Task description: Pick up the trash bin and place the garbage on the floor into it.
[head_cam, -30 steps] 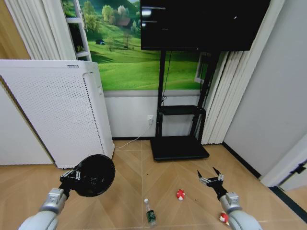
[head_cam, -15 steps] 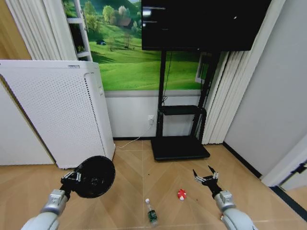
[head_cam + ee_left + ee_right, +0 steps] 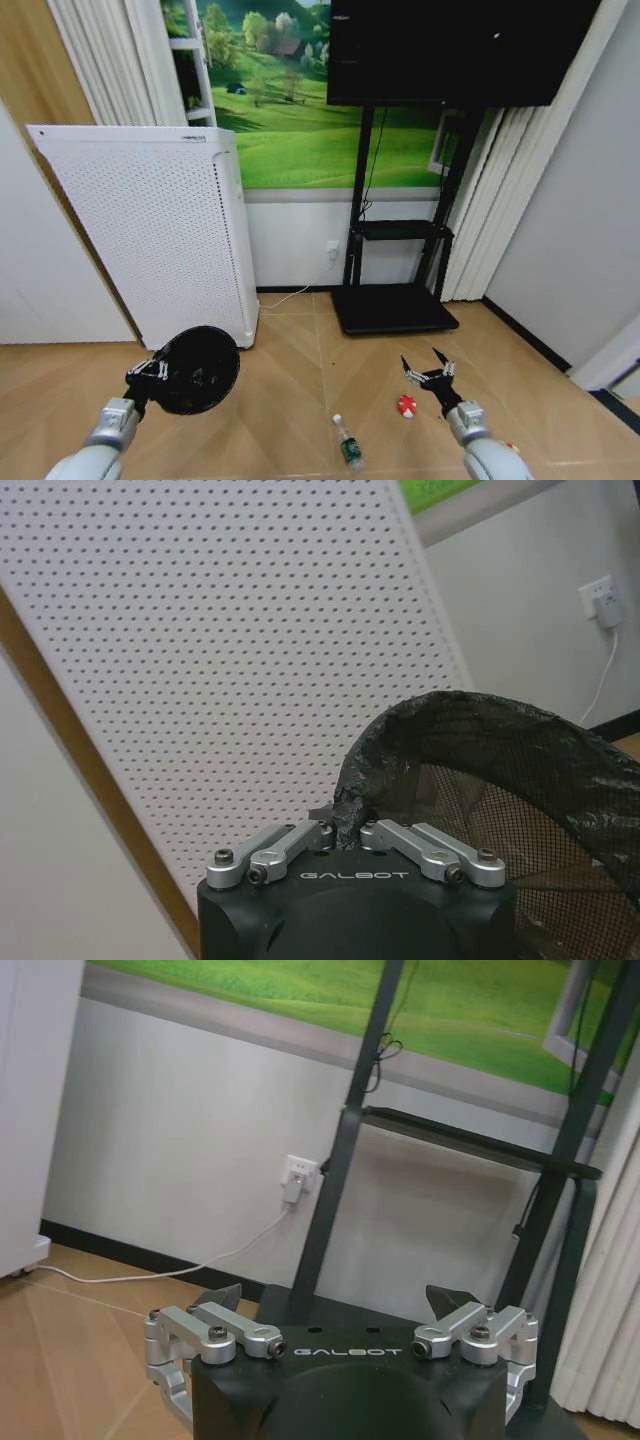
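With the left pincer (image 3: 150, 372) clamped on the small black round bin's (image 3: 197, 369) rim and the right pincer (image 3: 426, 373) wide open, empty: keep bin level, reach for the tiny red-and-white scrap (image 3: 406, 406) on the wooden parquet floor (image 3: 290, 400).

White perforated appliance (image 3: 150, 230) by the wall – black TV (image 3: 455, 50) on stand (image 3: 395, 305), meadow mural (image 3: 290, 110) behind.

A home living room: television (image 3: 455, 50) on stand, landscape mural (image 3: 290, 110), parquet floor (image 3: 300, 400).

The second red-and-white piece (image 3: 512, 449) is mostly hidden behind the right arm, near the picture's bottom edge.
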Motion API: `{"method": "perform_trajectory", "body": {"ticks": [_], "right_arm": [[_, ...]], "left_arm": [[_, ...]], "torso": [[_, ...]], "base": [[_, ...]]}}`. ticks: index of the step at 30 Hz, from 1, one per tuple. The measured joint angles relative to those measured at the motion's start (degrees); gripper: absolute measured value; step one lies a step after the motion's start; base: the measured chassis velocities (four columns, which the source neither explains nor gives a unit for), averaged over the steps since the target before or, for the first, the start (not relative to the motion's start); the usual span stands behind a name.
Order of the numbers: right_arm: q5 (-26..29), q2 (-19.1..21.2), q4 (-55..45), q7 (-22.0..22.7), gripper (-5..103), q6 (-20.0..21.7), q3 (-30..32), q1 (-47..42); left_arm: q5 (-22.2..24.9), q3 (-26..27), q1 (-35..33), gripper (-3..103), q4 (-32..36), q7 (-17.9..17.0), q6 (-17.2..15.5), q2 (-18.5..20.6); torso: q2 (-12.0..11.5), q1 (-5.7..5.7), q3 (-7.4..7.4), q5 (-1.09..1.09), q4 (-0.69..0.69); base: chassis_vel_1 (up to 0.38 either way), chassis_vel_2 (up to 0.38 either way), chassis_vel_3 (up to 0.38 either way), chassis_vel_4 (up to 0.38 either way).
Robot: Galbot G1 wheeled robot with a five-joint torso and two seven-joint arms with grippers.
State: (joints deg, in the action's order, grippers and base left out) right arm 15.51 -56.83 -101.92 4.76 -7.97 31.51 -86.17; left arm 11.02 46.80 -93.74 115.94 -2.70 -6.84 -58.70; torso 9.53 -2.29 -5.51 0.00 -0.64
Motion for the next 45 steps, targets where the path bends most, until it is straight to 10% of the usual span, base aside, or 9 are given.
{"method": "perform_trajectory", "body": {"ticks": [13,24,45], "right_arm": [[0.4,0.2,0.3,0.7,100,-0.7,-1.1,-0.4],[5.6,8.1,5.5,0.5,100,4.1,-6.1,-1.1],[16.2,10.2,24.3,-0.7,100,6.3,-30.6,9.4]], "left_arm": [[-0.6,-0.5,0.1,6,-1.3,0.0,0.8,-0.3],[-1.1,-1.9,0.1,6,-2.6,0.2,1.1,-0.2],[-1.7,-3.6,0.0,6,-4.0,0.5,2.1,-0.5]], "torso": [[0.0,0.01,0.0,-0.04,-0.01],[0.0,0.0,0.0,0.01,-0.07],[0.0,0.0,0.0,0.0,-0.01]], "base": [[0.307,0.294,-0.319,-0.306],[-0.026,-0.004,0.029,-0.004],[-0.008,-0.006,0.0,0.003]]}}
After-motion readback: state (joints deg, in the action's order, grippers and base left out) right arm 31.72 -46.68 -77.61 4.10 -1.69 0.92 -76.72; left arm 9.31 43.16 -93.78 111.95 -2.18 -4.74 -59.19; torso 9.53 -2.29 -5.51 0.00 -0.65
